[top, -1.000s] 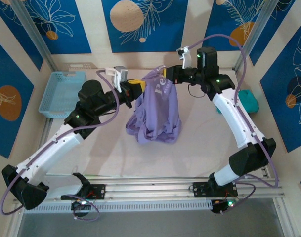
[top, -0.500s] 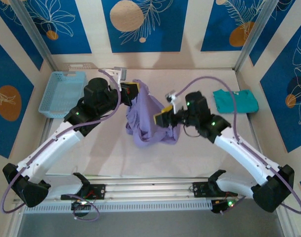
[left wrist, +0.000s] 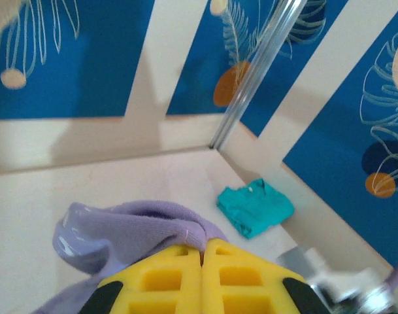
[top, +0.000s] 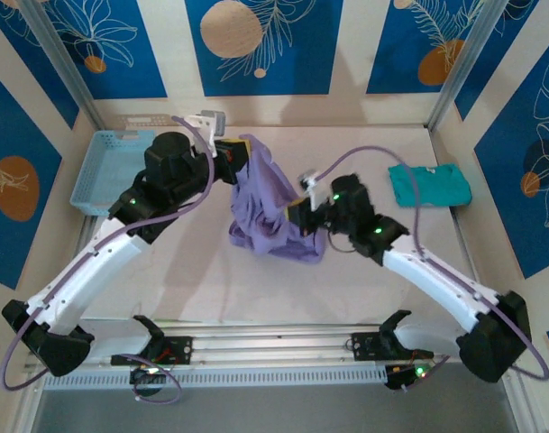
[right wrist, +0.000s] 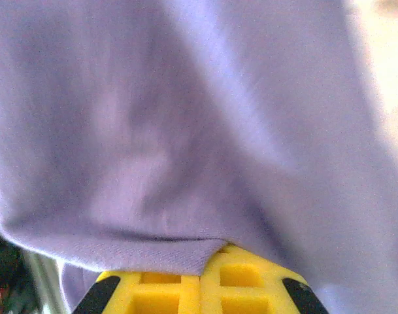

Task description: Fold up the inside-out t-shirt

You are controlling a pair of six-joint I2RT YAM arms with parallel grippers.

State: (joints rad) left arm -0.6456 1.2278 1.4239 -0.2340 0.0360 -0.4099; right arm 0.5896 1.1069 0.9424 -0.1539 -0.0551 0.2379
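Note:
The lavender-purple t-shirt (top: 267,203) hangs bunched between my two arms at the middle of the table, its lower part resting on the surface. My left gripper (top: 241,152) holds its top edge high, yellow jaws shut on a fold of the shirt (left wrist: 146,226). My right gripper (top: 297,209) is lower, at the shirt's right side, and its yellow jaws are shut on a hem of the purple fabric (right wrist: 185,131). In the left wrist view the left gripper (left wrist: 202,247) pinches the cloth at its tips; the right gripper (right wrist: 208,258) does the same in its own view.
A light blue basket (top: 112,171) stands at the back left. A small folded teal-green shirt (top: 429,184) lies at the back right, also seen past the left fingers as the teal shirt (left wrist: 254,206). Metal frame posts stand at the rear corners.
My right gripper has dropped from the shirt's top at the back down to its right side. The left gripper has stayed high at the back left, shifting slightly backward. The shirt has collapsed lower.

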